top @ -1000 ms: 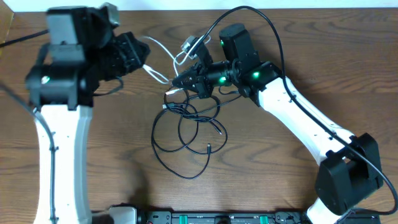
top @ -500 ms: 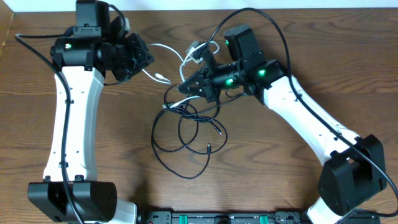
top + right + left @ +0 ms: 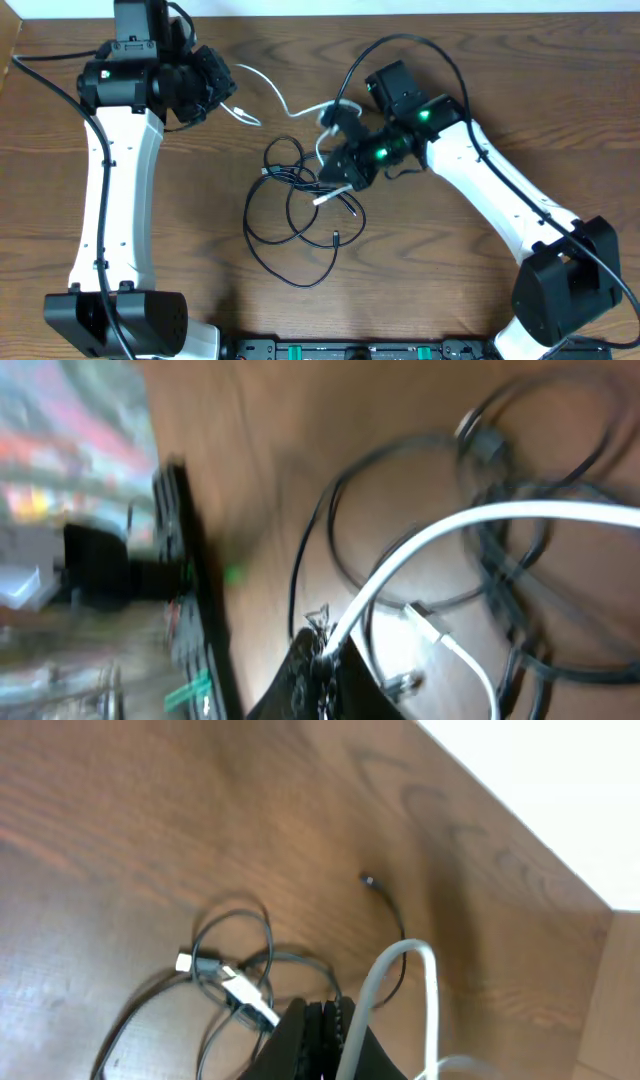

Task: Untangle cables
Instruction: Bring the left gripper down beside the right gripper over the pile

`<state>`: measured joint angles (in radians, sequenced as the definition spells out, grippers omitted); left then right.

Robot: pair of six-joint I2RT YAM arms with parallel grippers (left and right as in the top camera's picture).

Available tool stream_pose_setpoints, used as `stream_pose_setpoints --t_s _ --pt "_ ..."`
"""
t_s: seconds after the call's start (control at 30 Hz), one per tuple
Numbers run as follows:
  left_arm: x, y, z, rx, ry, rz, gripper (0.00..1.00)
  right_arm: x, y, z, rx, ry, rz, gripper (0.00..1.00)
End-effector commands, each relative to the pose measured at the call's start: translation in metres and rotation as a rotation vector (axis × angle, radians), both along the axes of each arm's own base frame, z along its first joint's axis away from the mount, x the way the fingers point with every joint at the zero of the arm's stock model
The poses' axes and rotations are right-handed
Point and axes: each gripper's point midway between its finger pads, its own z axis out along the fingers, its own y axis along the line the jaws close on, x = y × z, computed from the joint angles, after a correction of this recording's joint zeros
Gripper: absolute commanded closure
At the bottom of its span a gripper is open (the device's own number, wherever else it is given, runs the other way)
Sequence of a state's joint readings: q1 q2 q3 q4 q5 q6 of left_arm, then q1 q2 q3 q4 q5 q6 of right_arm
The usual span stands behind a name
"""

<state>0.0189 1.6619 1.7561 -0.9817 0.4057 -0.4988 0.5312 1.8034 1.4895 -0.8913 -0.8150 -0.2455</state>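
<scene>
Nearest, along the front edge of the table, runs a black rail. Just beyond it the black cables lie on the wood in loose, overlapping loops, with a small plug end lying inside the loops. At the far right side of that tangle the right gripper angles down, its jaws pinched fully together on the white cable. One plug end of that cable sticks out just past the fingers, over the black loops. From there the white cable runs away from the front, bends left and arcs over bare wood. On the far side the left gripper is likewise clamped tight on its other end.
</scene>
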Motion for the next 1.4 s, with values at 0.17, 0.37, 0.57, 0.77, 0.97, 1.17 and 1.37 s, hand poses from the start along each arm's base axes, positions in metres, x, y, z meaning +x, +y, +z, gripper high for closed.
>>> stream_pose_setpoints --t_s 0.17,0.37,0.57,0.77,0.97,1.17,1.37 --pt "0.016 0.019 0.004 0.058 -0.048 0.111 0.93 -0.068 0.010 0.002 0.034 -0.159 0.396 0.99" --pt "0.009 0.017 -0.001 0.060 -0.013 0.105 0.93 -0.065 0.034 0.019 0.149 -0.182 0.386 0.99" --pt "-0.009 0.014 -0.013 0.060 0.077 0.094 0.92 -0.006 0.048 0.043 0.220 -0.184 0.131 0.99" --pt "-0.023 -0.001 -0.020 0.026 0.153 0.107 0.92 0.022 0.057 0.066 0.301 -0.231 0.043 0.99" --pt "-0.033 -0.030 -0.020 -0.019 0.184 0.046 0.92 0.026 0.065 0.075 0.328 -0.262 0.027 0.93" --pt "-0.040 -0.048 -0.021 -0.016 0.198 -0.001 0.92 0.029 0.066 0.075 0.328 -0.266 0.017 0.88" --pt "-0.042 -0.059 -0.021 -0.015 0.198 -0.028 0.92 0.026 0.069 0.076 0.332 -0.268 0.024 0.85"
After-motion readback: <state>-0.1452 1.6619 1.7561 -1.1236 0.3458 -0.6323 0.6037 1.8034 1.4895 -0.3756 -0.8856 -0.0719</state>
